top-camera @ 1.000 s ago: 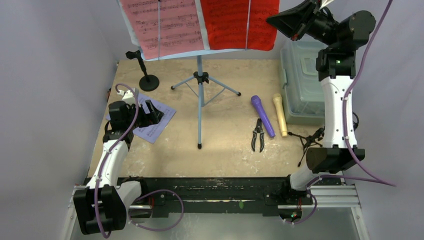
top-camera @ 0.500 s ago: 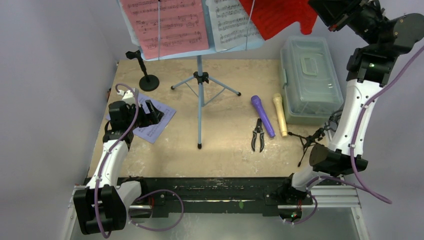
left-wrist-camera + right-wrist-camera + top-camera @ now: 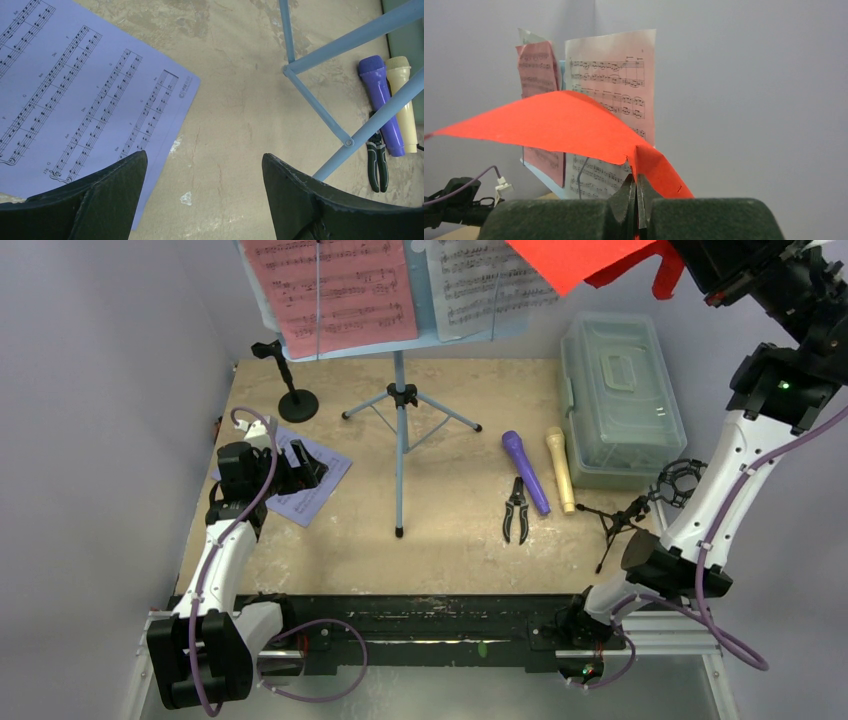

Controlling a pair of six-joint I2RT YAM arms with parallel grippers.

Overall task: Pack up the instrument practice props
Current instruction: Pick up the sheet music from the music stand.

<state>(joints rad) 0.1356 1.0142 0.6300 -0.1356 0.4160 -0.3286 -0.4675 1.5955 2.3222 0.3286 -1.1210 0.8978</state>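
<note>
My right gripper [image 3: 700,265] is shut on the red sheet-music page [image 3: 590,260], holding it high above the grey-green box [image 3: 620,400]; the pinched red page [image 3: 569,125] crosses part of the right wrist view, my gripper [image 3: 637,197] closed on its edge. The light-blue music desk [image 3: 400,330] on tripod legs [image 3: 400,440] holds a pink page [image 3: 330,290] and a white page [image 3: 480,280]. The purple microphone [image 3: 526,472] and cream microphone [image 3: 560,470] lie side by side. The round-base pole [image 3: 292,390] stands back left. The black mic tripod [image 3: 620,525] lies by my right arm. My left gripper [image 3: 305,465] is open over a lilac page [image 3: 75,95].
Black pliers [image 3: 516,510] lie left of the purple microphone, and show in the left wrist view [image 3: 376,165]. Grey walls close in both sides. A black shock mount [image 3: 680,480] sits beside the box near my right arm.
My right gripper pulled the red page off the music desk and carried it up and to the right, uncovering the white page. The left arm has not moved.
</note>
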